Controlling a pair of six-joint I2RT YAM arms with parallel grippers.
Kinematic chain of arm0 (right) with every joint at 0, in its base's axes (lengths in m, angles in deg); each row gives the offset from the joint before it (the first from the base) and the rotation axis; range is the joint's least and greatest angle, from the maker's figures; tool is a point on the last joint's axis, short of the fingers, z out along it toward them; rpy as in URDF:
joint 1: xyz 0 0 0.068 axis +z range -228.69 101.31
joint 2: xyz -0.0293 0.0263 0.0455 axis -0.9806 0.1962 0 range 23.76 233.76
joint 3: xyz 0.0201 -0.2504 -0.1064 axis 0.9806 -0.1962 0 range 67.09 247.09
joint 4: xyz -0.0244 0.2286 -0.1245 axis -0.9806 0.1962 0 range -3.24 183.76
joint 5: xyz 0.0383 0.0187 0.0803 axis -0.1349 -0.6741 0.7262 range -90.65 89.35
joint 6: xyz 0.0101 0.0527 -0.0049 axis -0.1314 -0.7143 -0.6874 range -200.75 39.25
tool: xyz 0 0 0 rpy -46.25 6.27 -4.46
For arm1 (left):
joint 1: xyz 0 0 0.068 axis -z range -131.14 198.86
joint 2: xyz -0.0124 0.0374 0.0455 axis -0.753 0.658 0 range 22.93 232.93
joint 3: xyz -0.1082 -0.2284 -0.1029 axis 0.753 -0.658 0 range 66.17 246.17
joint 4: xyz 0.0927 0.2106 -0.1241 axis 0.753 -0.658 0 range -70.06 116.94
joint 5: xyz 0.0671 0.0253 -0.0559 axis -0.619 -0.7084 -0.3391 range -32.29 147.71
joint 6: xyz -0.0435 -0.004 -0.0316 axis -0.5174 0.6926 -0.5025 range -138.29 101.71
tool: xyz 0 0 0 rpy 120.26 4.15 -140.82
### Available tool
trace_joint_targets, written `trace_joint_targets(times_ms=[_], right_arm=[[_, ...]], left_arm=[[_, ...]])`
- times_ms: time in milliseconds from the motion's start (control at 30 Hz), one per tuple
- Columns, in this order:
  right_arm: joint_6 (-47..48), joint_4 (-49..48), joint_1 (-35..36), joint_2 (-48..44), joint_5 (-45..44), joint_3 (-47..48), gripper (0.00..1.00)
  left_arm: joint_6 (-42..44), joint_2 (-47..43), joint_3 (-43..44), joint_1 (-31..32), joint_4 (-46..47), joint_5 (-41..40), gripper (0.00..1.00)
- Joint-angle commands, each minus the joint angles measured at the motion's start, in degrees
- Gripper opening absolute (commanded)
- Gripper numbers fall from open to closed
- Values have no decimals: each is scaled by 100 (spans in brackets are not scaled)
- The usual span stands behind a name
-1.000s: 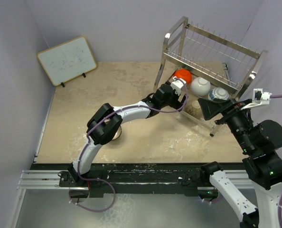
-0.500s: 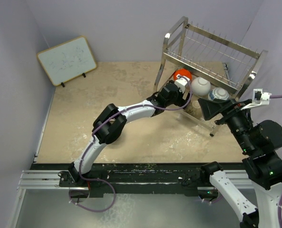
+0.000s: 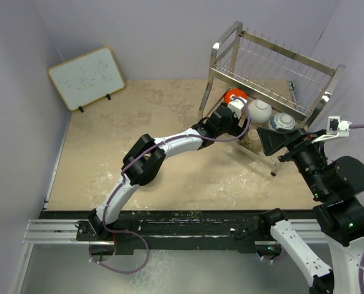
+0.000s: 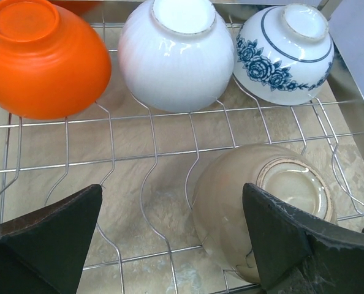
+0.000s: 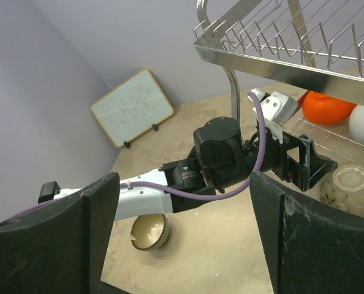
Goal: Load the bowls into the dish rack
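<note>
The left gripper (image 4: 173,196) and right gripper (image 5: 183,184) are both wide open and empty. Only the right wrist view shows a brown bowl (image 5: 148,231) under the left arm (image 5: 142,199).

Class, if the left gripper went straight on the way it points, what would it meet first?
Probably the tan bowl, overturned on the rack wires, just ahead of the open left gripper; depth is unclear.
</note>
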Motion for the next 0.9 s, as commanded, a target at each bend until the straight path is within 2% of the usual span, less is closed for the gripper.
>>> trace_joint_targets(times_ms=[0, 300, 467, 633, 867], right_arm=[[131, -133, 13, -105, 2, 51, 88], [298, -112, 13, -36, 147, 62, 88], [520, -145, 13, 17, -23, 32, 88], [542, -188, 13, 26, 124, -46, 88], [590, -199, 13, 131, 483, -244, 88]], left_arm=[[-49, -351, -333, 134, 64, -65, 99], [-86, -1724, -1676, 68, 274, -281, 99], [-412, -2784, -2857, 66, 117, -431, 99], [-764, -4035, -3599, 67, -1164, -1165, 99], [-1480, -6204, -4374, 24, -3394, -2882, 99]])
